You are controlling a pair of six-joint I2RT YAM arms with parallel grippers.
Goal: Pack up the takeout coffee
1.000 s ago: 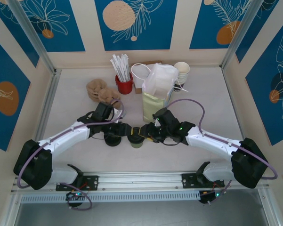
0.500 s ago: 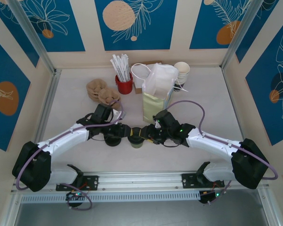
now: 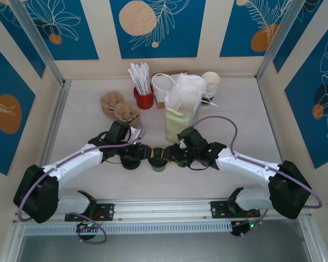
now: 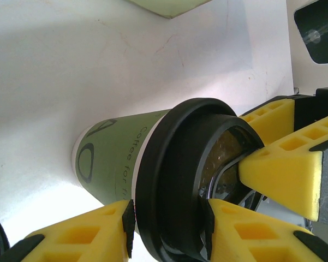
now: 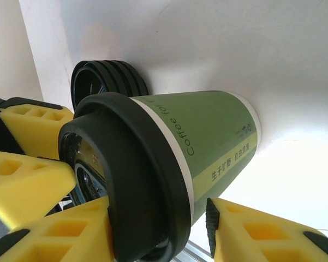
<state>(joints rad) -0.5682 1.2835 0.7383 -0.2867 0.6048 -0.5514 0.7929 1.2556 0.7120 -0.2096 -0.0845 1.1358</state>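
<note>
White table: takeout coffee between left pincer and right pincer

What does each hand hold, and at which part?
Left hand clamps the takeout coffee at its black lid. Right hand straddles the same cup at the lid end; whether it grips is unclear.

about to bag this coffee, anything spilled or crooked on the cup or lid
Nothing spilled: the takeout coffee stands upright on a dry table, its black lid square on the rim. Only oddity: the left gripper and right gripper both crowd that lid at once.
</note>
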